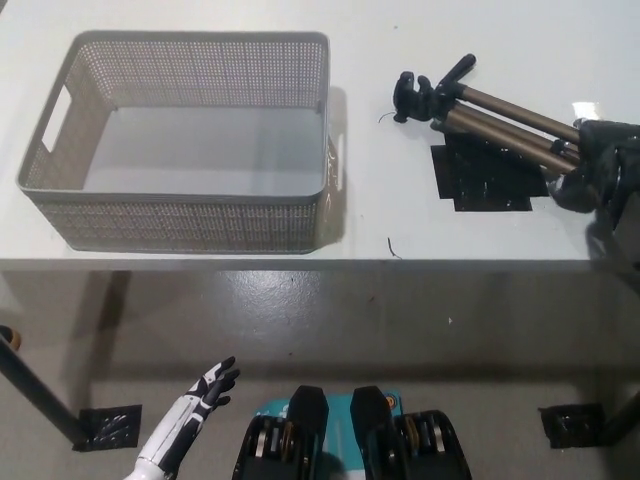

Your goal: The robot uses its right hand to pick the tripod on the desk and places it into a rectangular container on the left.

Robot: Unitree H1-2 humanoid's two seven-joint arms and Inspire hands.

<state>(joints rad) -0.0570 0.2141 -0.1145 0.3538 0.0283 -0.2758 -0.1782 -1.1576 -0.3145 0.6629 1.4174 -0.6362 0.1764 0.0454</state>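
1. Where the white bench reaches its front edge, grey floor shows below it, open apart from dark tape patches.
2. On the bench's left part sits the basket, a grey rectangular container with perforated mesh walls, rounded corners and a slot handle in its left end. Its inside is bare and its front wall stands near the bench's front edge.
3. A strip of bare white bench separates the basket's right wall from the tripod.
4. The tripod lies at the upper right of the bench, its black head pointing toward the basket and its bronze metal legs, folded together, running right and slightly toward the front edge.
5. A black square of tape lies flat on the bench just below the tripod's legs.
6. The black right hand is at the bench's right edge, its fingers clenched around the far ends of the tripod's legs.
7. The white left hand hangs low at the lower left, below the bench, fingers spread and released, grasping nothing.
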